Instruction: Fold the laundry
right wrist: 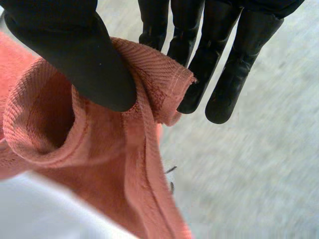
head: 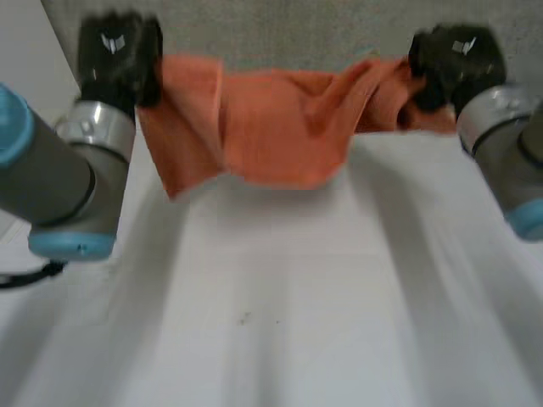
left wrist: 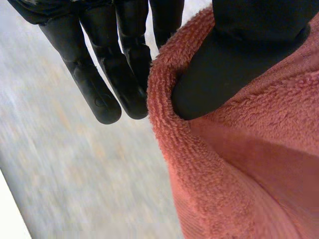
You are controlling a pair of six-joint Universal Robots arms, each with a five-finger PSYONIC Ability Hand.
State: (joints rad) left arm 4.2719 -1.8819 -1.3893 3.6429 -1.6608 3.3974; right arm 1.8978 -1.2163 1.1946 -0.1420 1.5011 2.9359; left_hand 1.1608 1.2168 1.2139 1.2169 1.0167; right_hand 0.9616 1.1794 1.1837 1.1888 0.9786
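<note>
Cloth: orange terry towel [head: 271, 127], hanging across the upper frame, above the white table [head: 297, 297]
Left hand [head: 119, 55]: upper left, thumb and fingers pinching the towel's edge
Right hand [head: 454, 59]: upper right, pinching the bunched opposite end

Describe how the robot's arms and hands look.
The left arm and right arm are thick grey tubes with light-blue caps and silvery wrist rings. The left hand and right hand are matte black, each with a small white emblem; the fingers end rounded.
</note>
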